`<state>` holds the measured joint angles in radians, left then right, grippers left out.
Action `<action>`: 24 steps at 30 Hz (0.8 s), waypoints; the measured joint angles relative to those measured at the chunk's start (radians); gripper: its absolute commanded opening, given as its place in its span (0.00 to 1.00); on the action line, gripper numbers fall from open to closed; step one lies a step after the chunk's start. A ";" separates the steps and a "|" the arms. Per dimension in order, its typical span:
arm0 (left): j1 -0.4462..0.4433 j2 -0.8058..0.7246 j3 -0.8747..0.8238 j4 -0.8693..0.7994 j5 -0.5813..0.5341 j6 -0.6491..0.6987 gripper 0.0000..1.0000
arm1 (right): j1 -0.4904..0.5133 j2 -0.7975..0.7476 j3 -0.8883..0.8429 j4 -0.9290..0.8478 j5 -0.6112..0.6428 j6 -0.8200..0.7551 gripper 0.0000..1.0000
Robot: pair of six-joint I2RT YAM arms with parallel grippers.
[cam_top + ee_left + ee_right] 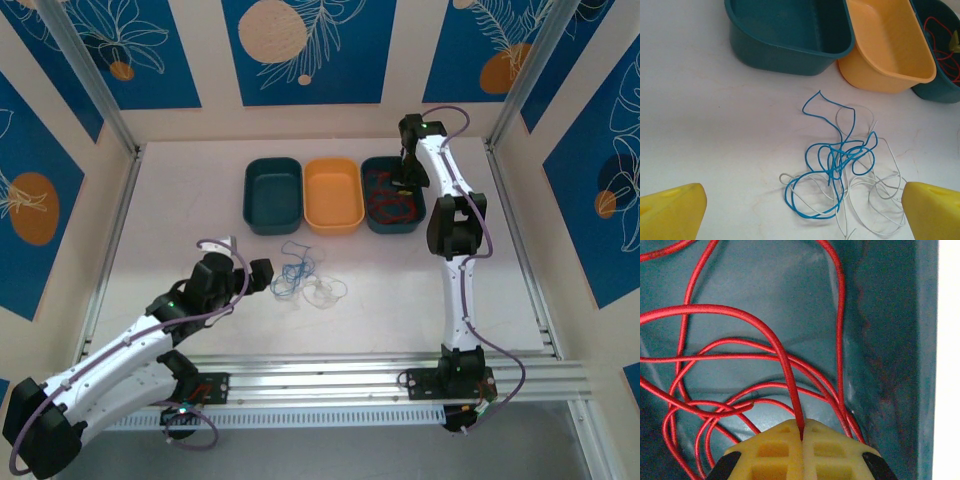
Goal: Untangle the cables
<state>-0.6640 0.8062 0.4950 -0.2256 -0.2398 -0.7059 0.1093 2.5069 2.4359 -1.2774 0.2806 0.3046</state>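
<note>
A blue cable (835,155) and a white cable (880,200) lie tangled together on the white table, seen from above as the blue cable (293,270) and the white cable (325,290). My left gripper (802,210) hovers just left of the tangle, open, with nothing between its yellow fingers (675,210). From the top view the left gripper (262,275) points at the blue loops. A red cable (785,365) lies coiled inside the right teal bin (880,340). My right gripper (802,432) is shut on a strand of it, low inside the bin; from above the right gripper (405,185) sits over the red cable (390,205).
Three bins stand in a row at the back: an empty teal bin (273,195), an empty orange bin (333,195) and the right teal bin (368,215). The left wrist view has the teal bin (780,50) and the orange bin (875,75) beyond the tangle.
</note>
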 measured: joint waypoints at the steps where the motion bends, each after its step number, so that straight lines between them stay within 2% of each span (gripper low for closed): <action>1: 0.000 0.000 0.000 0.000 0.002 0.000 1.00 | 0.001 0.002 -0.002 0.003 0.005 0.001 0.00; 3: 0.000 0.000 -0.001 0.000 0.004 -0.001 1.00 | 0.002 0.003 -0.005 0.006 0.013 0.003 0.01; 16: 0.000 -0.019 -0.018 -0.001 0.014 -0.003 1.00 | 0.055 -0.022 -0.030 0.012 0.087 0.010 0.36; 18: 0.000 -0.026 -0.018 -0.001 0.014 -0.003 1.00 | 0.061 -0.063 -0.058 0.020 0.101 0.012 0.43; 24: 0.000 -0.027 -0.018 0.000 0.014 -0.003 1.00 | 0.072 -0.243 -0.171 0.060 0.129 0.018 0.53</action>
<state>-0.6640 0.7788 0.4774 -0.2260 -0.2256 -0.7090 0.1818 2.2639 2.2650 -1.2179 0.4099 0.3222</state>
